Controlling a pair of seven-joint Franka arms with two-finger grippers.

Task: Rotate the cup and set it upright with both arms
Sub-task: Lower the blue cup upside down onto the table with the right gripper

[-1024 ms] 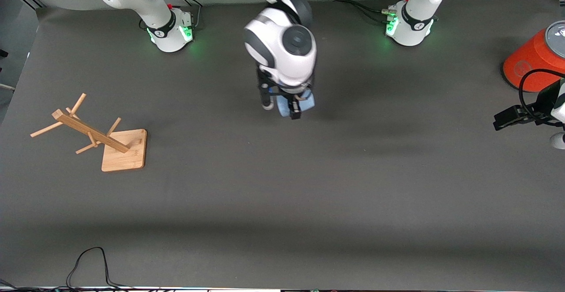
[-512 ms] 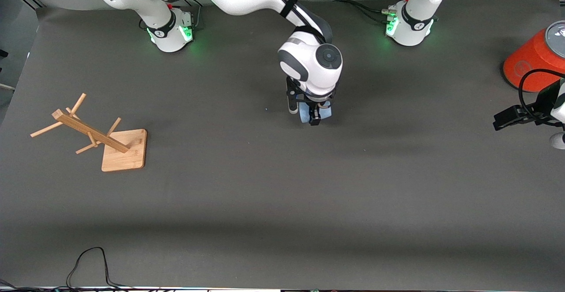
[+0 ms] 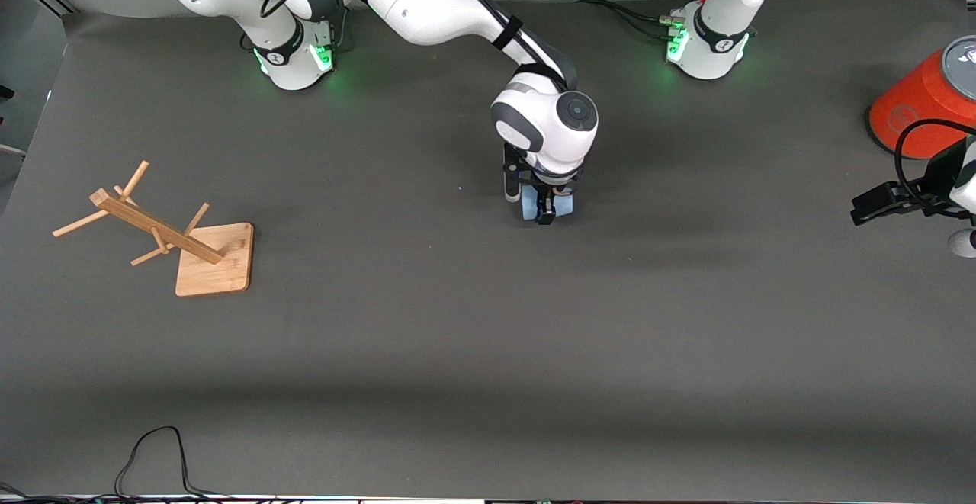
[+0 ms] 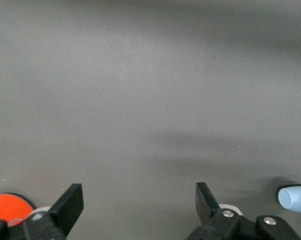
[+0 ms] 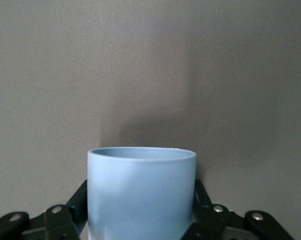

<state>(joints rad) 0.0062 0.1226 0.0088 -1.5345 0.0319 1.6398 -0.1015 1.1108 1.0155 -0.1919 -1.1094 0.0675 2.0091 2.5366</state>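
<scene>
We are seeing even, soft overhead light spreading across the dark bench (image 3: 488, 351), with no glare. Faint, diffuse shadows are pooling beneath the arms, and green lamps are glowing at both bases. In the right wrist view, the cup (image 5: 141, 195) is casting a soft shadow.

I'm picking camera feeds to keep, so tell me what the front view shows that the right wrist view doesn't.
Only the front view shows the wooden rack, the orange-red cylinder, the left gripper open beside that cylinder, and both arm bases. Only the right wrist view shows the fingers pressed against the cup's sides and its open rim. Both show the right gripper shut on the pale blue cup above the grey table.
</scene>
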